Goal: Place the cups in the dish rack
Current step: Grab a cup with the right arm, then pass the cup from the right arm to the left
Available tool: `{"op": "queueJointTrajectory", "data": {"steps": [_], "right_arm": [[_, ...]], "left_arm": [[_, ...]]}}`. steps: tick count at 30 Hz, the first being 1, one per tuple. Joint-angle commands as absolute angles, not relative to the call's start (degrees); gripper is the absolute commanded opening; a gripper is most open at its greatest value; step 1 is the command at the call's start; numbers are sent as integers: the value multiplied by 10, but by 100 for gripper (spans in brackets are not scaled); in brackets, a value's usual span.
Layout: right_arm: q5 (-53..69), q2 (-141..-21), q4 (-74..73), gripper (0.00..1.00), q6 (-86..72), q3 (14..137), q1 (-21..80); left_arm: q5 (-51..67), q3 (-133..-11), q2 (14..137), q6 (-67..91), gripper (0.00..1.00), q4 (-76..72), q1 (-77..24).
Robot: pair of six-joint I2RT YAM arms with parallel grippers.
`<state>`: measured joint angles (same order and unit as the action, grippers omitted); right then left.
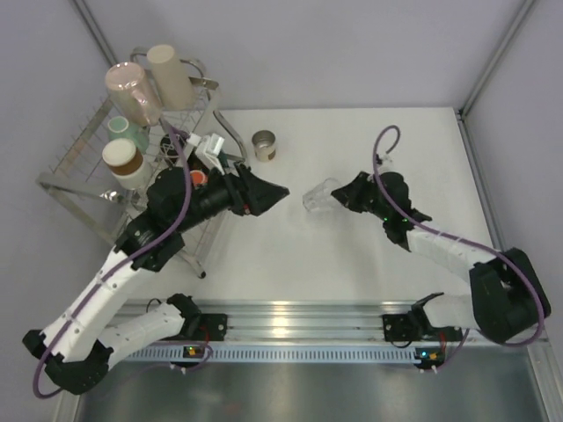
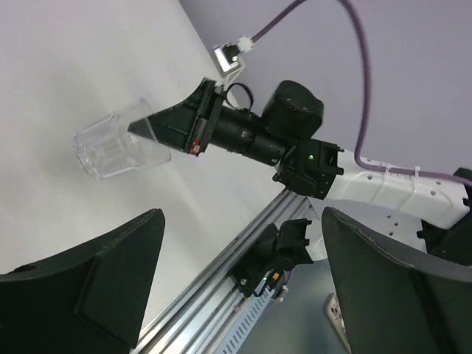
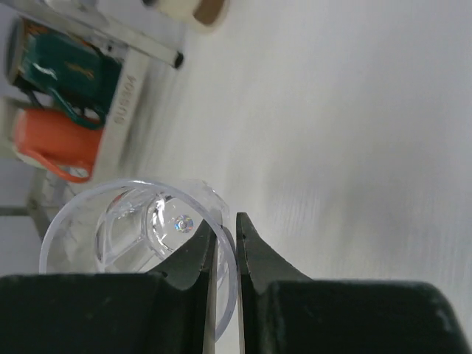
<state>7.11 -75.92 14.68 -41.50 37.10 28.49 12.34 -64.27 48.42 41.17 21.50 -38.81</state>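
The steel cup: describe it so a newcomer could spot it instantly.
Find the wire dish rack at the far left corner. Just right of it, alone on the white tabletop, stands the steel cup. It is the only metal one; the clear glass nearby is see-through.

My left arm (image 1: 114,281) stretches forward and inward, and my left gripper (image 1: 280,192) has its jaws spread wide with nothing between them. My right arm (image 1: 440,251) is folded at the elbow, forearm angled inward. My right gripper (image 3: 226,228) is pinched nearly together on the rim wall of the clear glass (image 3: 129,225).
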Motion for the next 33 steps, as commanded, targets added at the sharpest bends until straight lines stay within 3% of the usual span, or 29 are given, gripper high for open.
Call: {"op": "queueJointTrajectory", "data": {"steps": [1,6,8,15,18,33], "right_arm": [[226,-684,374,0,-500,335,213],[300,-653,488,0,-567,330,135],[321,-671,613,0,-643,326,100],[338,-843,981,0,-872,347,75],[337,-842,979,0,-863,340,76],[371,-690,875,0,-789,292,79]], "left_arm": [[194,-623,554,496,93,92,-395],[182,-643,632,506,98,-15,-430],[182,-636,654,531,98,-66,-430],[203,-662,768,562,98,-178,-429],[207,-657,796,586,98,-260,-429],[168,-584,784,664,98,-288,-429]]}}
